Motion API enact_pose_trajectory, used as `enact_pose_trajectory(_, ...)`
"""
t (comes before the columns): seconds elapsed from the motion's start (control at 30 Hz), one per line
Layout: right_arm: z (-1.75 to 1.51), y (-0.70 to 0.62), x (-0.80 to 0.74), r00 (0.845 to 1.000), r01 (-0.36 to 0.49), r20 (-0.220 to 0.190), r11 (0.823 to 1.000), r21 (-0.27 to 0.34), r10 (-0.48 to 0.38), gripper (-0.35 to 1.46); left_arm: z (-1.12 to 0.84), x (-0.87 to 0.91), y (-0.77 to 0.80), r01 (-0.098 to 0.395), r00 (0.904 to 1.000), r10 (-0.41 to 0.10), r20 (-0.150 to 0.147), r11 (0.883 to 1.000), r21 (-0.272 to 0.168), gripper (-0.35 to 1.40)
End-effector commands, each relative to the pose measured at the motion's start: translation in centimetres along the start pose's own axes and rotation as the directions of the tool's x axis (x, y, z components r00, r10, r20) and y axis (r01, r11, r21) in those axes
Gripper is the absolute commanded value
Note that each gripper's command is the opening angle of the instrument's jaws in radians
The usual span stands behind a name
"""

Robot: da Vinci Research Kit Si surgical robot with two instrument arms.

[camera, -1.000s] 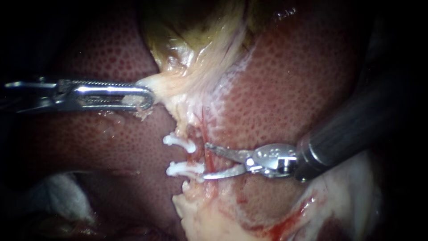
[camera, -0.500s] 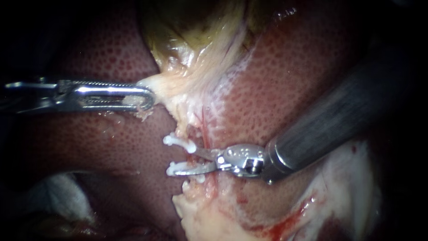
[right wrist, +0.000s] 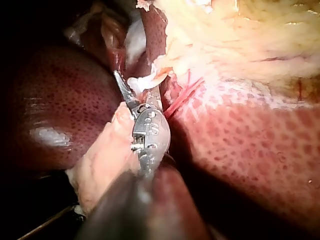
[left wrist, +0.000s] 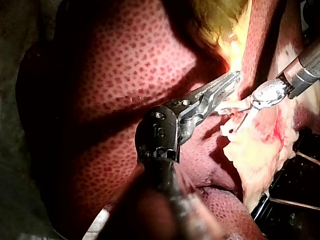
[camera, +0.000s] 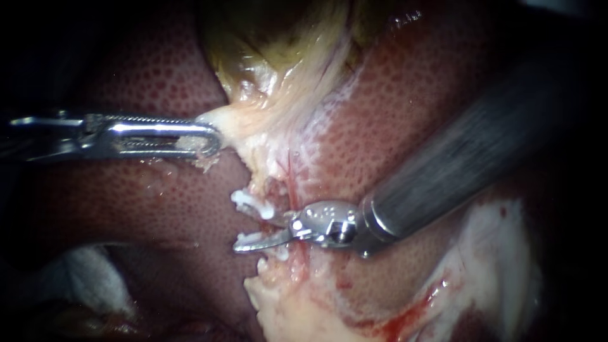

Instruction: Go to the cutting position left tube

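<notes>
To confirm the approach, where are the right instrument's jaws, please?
In the endoscope view the right instrument holds its open jaws centrally at the two white clips, below the left instrument.

Count taken standing alongside.

Instruments: 2, namely the left instrument [camera: 214, 140] and the right instrument [camera: 250, 228]. Jaws: 2 on each, 4 in all.

Organs: 1 liver [camera: 411, 126], 1 gallbladder [camera: 272, 38].

White clips [camera: 250, 202]: 2 made out in the endoscope view, the second largely covered by a blade. A third cannot be confirmed.

Tubes: 1 thin reddish tube [camera: 292, 180] distinguishable.

White cloth-like patch [camera: 82, 275] at the liver's edge: 1.

Red smears on the pale tissue: too diffuse to count.
</notes>
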Motion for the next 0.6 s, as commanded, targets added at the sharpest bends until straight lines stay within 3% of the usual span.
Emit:
enact_pose_trajectory(0.03,0.02,0.0,0.01,1.0,-0.002,0.003,1.0,-0.003,0.002,1.41,0.0,0.0,0.0,0.0,1.0,0.0,0.0,1.0,0.0,-0.35)
enact_pose_trajectory(0.27,0.11,0.04,0.04,1.0,-0.018,-0.013,1.0,-0.005,0.018,1.34,0.01,0.0,0.0,0.0,1.0,0.0,0.0,1.0,0.001,-0.35)
enact_pose_trajectory(0.6,0.18,0.1,0.08,0.996,-0.057,-0.066,0.998,-0.005,0.056,1.27,0.01,0.0,0.0,0.0,1.0,0.0,0.0,1.0,0.001,-0.35)
